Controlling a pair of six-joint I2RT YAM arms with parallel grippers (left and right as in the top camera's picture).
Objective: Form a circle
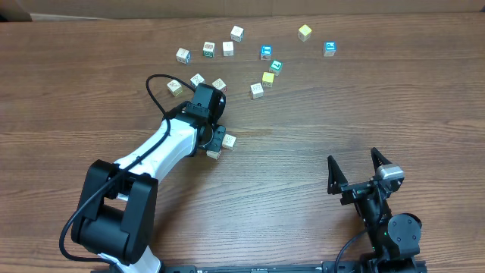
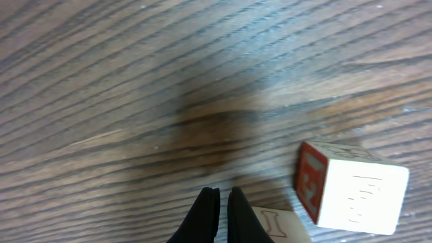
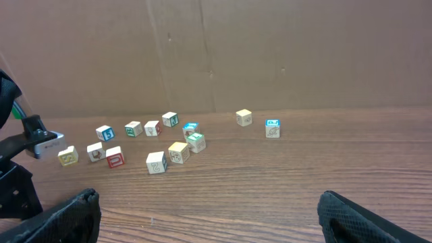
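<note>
Whitish cubes [image 1: 228,48] with coloured printed faces scattered loosely on wood table [image 1: 341,114].

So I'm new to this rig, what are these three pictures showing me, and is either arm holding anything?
The top picture looks straight down on a wooden table with two robot arms. The other two come from cameras on the wrists.

The left pincer is shut and empty, its tips down at the table beside two small cubes: one with a red face, and one just at the tips.

The right pincer waits wide open near the table's front edge, holding nothing. Its camera looks across at the scattered cubes.

About a dozen little printed cubes lie in a loose scatter, not a ring yet.
</note>
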